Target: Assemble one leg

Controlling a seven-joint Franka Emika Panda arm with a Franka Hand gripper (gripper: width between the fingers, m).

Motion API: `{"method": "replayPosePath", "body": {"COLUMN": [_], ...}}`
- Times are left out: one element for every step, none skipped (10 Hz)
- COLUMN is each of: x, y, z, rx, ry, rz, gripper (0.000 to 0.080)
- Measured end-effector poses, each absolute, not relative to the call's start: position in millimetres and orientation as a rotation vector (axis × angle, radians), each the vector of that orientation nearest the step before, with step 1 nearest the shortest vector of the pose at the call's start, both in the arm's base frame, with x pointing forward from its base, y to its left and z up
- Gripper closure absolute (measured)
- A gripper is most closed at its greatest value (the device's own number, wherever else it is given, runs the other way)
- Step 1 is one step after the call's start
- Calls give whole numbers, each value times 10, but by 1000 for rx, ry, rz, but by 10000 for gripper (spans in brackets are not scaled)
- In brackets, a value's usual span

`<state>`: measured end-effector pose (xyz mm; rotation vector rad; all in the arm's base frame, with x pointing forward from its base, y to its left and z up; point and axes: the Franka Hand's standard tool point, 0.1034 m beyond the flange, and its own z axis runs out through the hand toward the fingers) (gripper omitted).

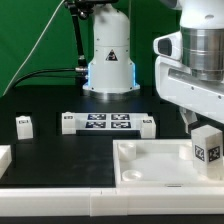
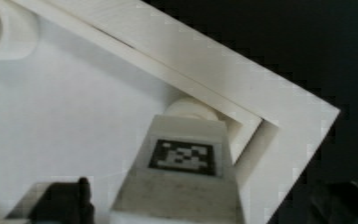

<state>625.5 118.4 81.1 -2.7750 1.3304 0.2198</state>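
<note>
My gripper (image 1: 201,129) is open around a leg (image 1: 207,144), a small white block with a black-and-white tag facing outward. The leg stands in the corner of the white tray (image 1: 140,172) at the exterior view's right. In the wrist view the leg (image 2: 186,150) sits between my gripper's (image 2: 179,208) dark fingers (image 2: 60,200), its far end against the inside of the tray's raised rim (image 2: 247,80) at the corner. A second leg (image 1: 24,124) stands on the black table at the exterior view's left.
The marker board (image 1: 106,123) lies behind the tray, in front of the robot base (image 1: 110,60). Another white part (image 1: 4,158) shows at the exterior view's left edge. A round boss (image 2: 2,40) rises from the tray floor.
</note>
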Motion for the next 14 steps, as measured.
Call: {"method": "replayPosePath", "body": {"x": [6253, 6251, 6249, 6250, 6250, 6247, 6244, 6239, 6243, 6245, 6243, 6242, 6242, 6242], "y": [1162, 1137, 1113, 1096, 1094, 1110, 1126, 1156, 1189, 1188, 1186, 1186, 1185, 1183], "z": [796, 780, 764, 759, 758, 758, 759, 762, 775, 777, 774, 772, 772, 771], "rx": [-2861, -2920, -2955, -2991, -3011, -3021, -3030, -3035, -3021, -3013, -3011, -3011, -3011, -3012], "ry": [1106, 913, 768, 576, 416, 298, 152, -16, -196, -265, -278, -276, -276, -276], "rz": [215, 210, 206, 198, 190, 185, 177, 168, 155, 151, 151, 151, 152, 152], "gripper": [158, 158, 151, 151, 151, 151, 151, 151, 151, 151, 151, 253, 388, 388]}}
